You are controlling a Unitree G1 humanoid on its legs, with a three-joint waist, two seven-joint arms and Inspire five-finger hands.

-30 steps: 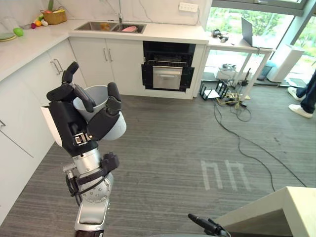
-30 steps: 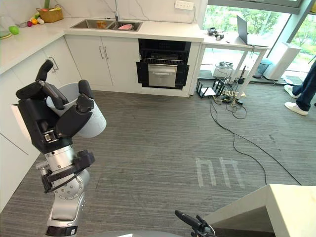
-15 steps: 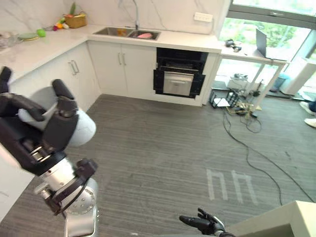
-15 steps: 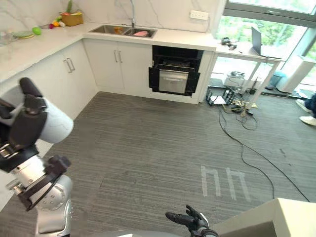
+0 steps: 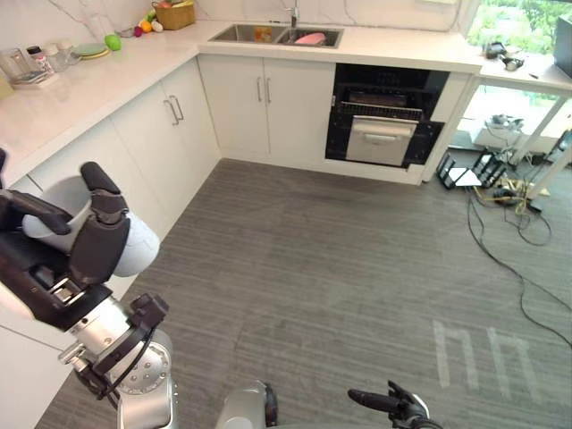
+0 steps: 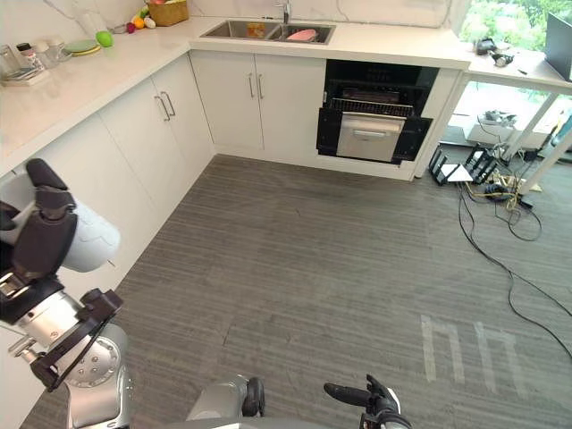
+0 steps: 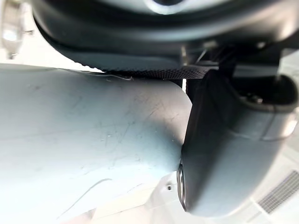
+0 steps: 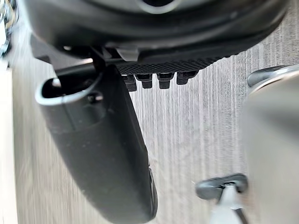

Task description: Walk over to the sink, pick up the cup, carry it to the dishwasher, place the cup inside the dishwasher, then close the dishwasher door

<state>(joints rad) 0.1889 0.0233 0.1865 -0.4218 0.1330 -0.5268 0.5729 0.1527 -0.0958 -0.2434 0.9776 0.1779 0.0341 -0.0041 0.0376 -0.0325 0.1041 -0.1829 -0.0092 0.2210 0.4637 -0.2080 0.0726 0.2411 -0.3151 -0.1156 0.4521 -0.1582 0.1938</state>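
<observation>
My left hand [image 5: 54, 277] holds a pale grey cup [image 5: 138, 250] at the lower left, fingers and thumb curled round it. In the left wrist view the cup [image 7: 84, 140] lies against the palm with the thumb [image 7: 224, 163] pressed to its side. The dishwasher [image 5: 382, 134], black with a silver front, stands across the room under the counter, its door partly down. The sink [image 5: 255, 34] is to its left, with a pink item [image 5: 310, 38] in it. My right hand [image 5: 389, 404] shows at the bottom edge, fingers straight and holding nothing.
White cabinets [image 5: 152, 134] and a long counter [image 5: 80, 85] run along the left, close to my left arm. The counter carries plates, a green fruit [image 5: 113, 42] and a basket [image 5: 174, 13]. Cables [image 5: 509, 214] lie on the grey floor at the right.
The whole picture has shifted, so the camera has moved: the counter on the left is closer and the dishwasher sits further right. The cup stays in my left hand.
</observation>
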